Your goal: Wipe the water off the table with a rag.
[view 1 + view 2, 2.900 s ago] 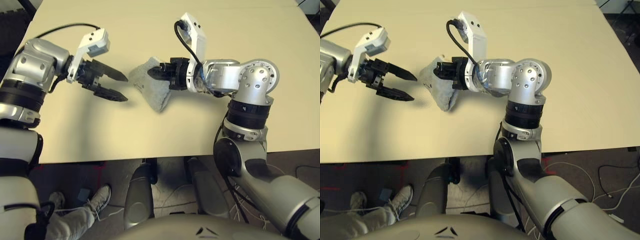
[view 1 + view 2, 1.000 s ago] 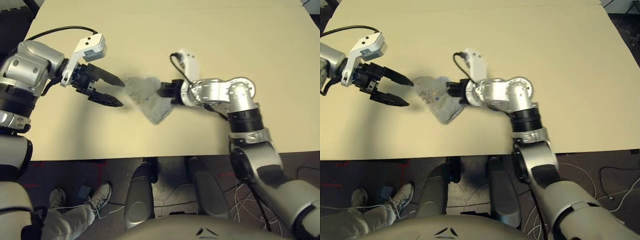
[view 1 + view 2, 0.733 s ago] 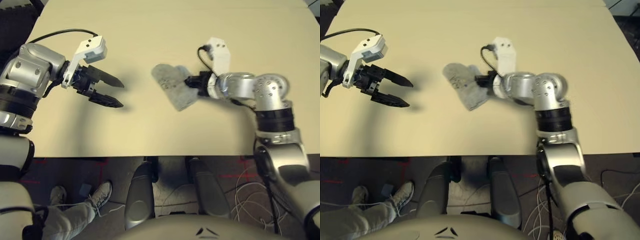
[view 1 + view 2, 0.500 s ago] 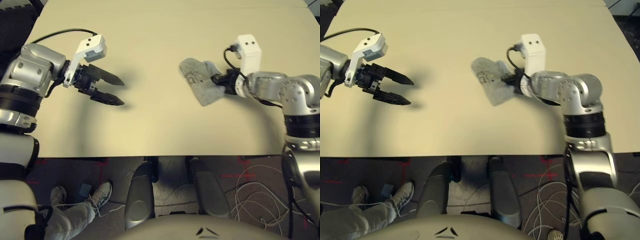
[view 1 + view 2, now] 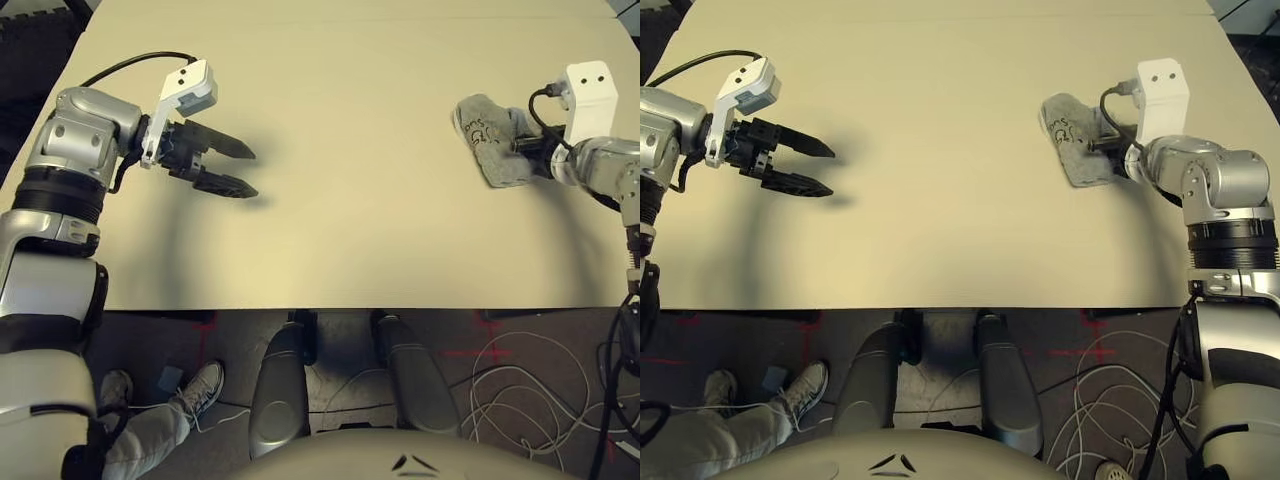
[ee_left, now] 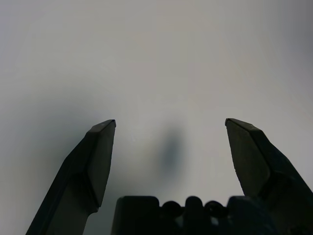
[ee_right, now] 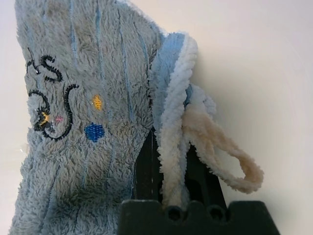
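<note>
At the left of the table (image 5: 330,240) the left gripper (image 5: 240,170) is seen above the surface, its two black fingers (image 6: 95,161) spread wide with nothing between them and nothing touched; a soft shadow is cast on the tabletop beneath it. Well apart from it, at the table's right side, the rag (image 5: 492,135) is laid on the surface, its dark embroidered marks turned upward near the corner facing the table's middle. The rag is held at its right edge by the right gripper (image 5: 530,148), whose fingers are closed on a bunched fold of the cloth, as is shown in the right wrist view, where a pale loop (image 7: 222,152) is seen hanging beside the pinched fold. No water can be made out on the table.
</note>
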`<action>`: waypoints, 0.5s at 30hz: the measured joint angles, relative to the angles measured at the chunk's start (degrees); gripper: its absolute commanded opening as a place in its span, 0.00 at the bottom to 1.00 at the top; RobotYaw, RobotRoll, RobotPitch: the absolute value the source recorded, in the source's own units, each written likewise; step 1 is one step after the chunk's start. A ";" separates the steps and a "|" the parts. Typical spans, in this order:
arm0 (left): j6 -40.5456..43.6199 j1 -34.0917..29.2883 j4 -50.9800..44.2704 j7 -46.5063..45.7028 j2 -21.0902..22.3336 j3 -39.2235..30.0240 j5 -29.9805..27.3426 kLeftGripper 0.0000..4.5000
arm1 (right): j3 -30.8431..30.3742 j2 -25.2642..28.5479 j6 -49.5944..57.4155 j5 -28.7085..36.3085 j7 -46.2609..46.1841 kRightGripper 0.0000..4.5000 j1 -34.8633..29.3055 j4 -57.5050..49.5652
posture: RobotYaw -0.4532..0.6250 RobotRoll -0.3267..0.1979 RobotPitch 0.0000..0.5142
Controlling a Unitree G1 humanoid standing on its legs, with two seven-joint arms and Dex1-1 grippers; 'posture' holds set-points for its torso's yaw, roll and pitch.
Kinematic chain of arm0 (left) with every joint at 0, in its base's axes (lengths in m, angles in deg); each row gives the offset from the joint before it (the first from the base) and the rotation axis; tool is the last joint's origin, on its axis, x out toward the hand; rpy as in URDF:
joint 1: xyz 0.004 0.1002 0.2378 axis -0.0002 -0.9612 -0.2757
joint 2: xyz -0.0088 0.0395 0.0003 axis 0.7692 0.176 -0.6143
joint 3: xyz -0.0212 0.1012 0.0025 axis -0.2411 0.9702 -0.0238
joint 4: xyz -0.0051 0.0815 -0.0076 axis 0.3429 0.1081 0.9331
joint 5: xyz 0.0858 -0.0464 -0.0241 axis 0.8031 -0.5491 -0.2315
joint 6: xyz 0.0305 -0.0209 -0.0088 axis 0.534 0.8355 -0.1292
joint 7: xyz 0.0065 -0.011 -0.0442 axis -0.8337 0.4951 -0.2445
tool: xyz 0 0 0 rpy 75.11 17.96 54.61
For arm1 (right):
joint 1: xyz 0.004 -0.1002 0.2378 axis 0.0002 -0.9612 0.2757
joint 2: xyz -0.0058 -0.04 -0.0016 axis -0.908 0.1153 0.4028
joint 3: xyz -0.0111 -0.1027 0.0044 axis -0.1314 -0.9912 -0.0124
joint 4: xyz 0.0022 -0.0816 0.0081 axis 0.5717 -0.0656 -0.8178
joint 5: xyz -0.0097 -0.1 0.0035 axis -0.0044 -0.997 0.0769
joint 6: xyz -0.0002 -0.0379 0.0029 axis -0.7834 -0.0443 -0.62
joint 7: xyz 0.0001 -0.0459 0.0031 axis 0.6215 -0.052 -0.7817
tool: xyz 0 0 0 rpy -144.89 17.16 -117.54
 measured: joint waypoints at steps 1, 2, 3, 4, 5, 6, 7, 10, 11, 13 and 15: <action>-0.51 0.21 0.80 -0.74 -0.59 -0.90 0.39 1.00 | 0.73 -0.28 -0.19 -0.56 0.01 0.27 -0.01 0.03 | 0.25 0.62 0.58; -0.98 0.28 1.16 -1.51 -1.08 -1.68 0.76 1.00 | 1.65 -0.51 -0.07 -0.67 0.10 0.35 -0.01 0.04 | 0.25 0.62 0.58; -1.38 0.31 1.27 -2.25 -1.48 -2.48 0.97 1.00 | 2.18 -0.60 0.08 -0.67 0.37 0.42 0.00 0.03 | 0.26 0.62 0.58; -1.84 0.38 1.49 -3.31 -2.09 -3.51 1.09 1.00 | 3.15 -0.91 0.30 -0.54 1.29 0.52 0.03 -0.01 | 0.26 0.62 0.58; -2.25 0.47 1.84 -4.36 -2.69 -4.73 1.15 1.00 | 4.03 -1.23 0.67 -0.14 2.51 0.60 0.23 -0.11 | 0.26 0.62 0.58; -2.69 0.56 2.40 -5.48 -3.12 -5.73 1.19 1.00 | 4.19 -1.31 1.17 0.77 4.34 0.68 0.64 -0.58 | 0.26 0.62 0.58; -3.04 0.58 2.81 -6.54 -3.66 -6.95 1.23 1.00 | 4.23 -1.31 1.50 1.62 6.56 0.78 1.37 -1.07 | 0.26 0.62 0.58; -4.48 0.82 3.57 -10.18 -5.62 -9.65 1.29 1.00 | 4.24 -0.60 0.24 2.33 11.46 0.99 4.22 -2.16 | 0.26 0.62 0.58; -5.02 0.95 3.80 -11.52 -6.24 -10.19 1.29 1.00 | 4.29 -0.06 -1.18 2.00 12.36 0.99 5.18 -2.08 | 0.26 0.62 0.58; -6.59 1.57 5.71 -15.81 -8.04 -12.87 1.29 1.00 | 5.17 0.82 -6.75 0.67 13.93 0.99 7.13 -0.62 | 0.26 0.62 0.58; -9.06 2.37 7.70 -21.50 -9.81 -15.67 1.32 1.00 | 5.99 1.67 -13.87 -1.59 15.58 0.99 8.29 2.82 | 0.26 0.62 0.58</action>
